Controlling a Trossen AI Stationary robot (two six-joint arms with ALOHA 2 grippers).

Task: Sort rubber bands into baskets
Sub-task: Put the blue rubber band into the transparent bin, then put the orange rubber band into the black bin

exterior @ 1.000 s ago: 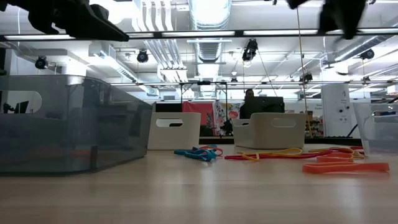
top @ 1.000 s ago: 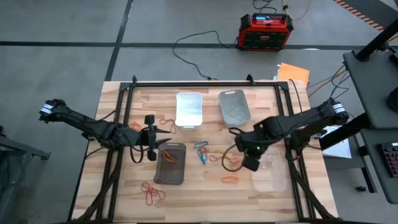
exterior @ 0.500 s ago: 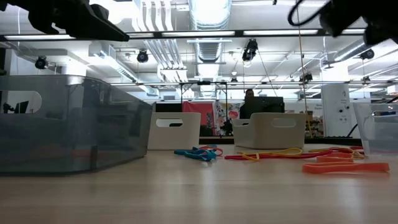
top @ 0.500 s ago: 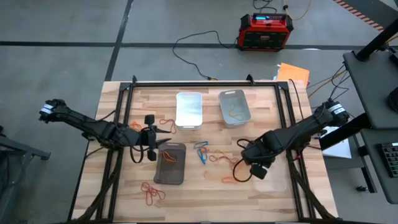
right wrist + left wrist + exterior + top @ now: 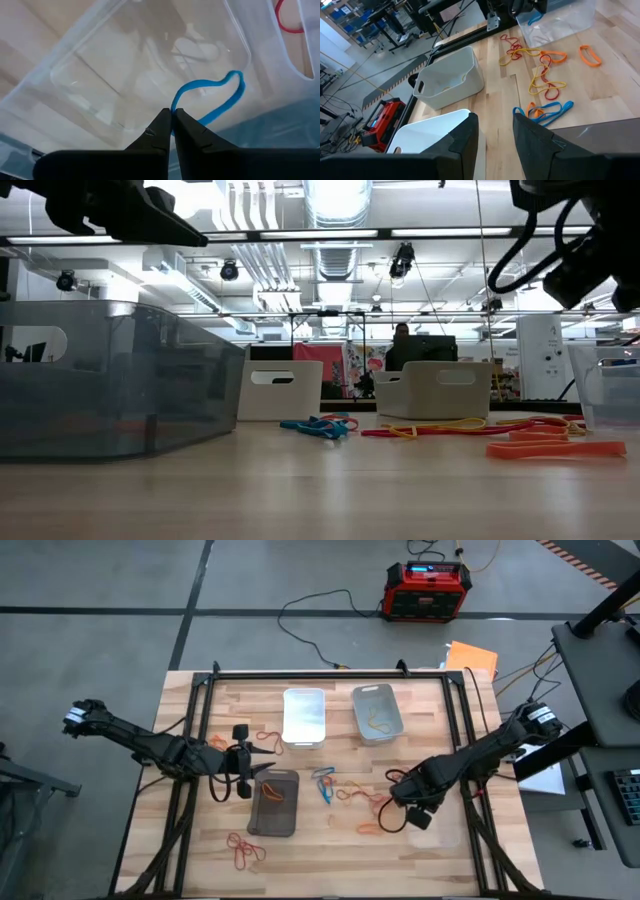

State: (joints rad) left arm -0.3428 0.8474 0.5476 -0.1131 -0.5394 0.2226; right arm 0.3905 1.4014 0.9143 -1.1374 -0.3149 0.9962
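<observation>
My right gripper [image 5: 413, 810] is over the clear basket [image 5: 440, 828] at the table's right near side, shut on a blue rubber band [image 5: 220, 102]. My left gripper [image 5: 268, 758] is open and empty [image 5: 495, 122], held above the far end of the dark smoky basket [image 5: 275, 804]. The white basket [image 5: 304, 715] and the light grey basket [image 5: 376, 712], which holds a yellowish band, stand at the far side. Loose bands lie flat on the table: blue ones [image 5: 324, 785], orange and red ones [image 5: 360, 798], an orange one [image 5: 370, 829], red ones [image 5: 243, 850]. My right gripper pinches one end of the blue band's loop [image 5: 174, 106] between its two fingertips, coming from above and pointing down into the clear basket. The rest of the loop curves out slack beyond the fingers, over the basket's floor; whether it touches the floor I cannot tell.
Black frame rails [image 5: 196, 740] run along the table's left, right and far sides. A red-black box [image 5: 427, 590] and cables lie on the floor beyond the far edge. An orange band lies in the dark basket. Bare wood shows along the near edge.
My right gripper has moved toward the table's near edge and a little to the right, from beside the loose bands at mid-table to above the clear basket. My left arm has kept still.
</observation>
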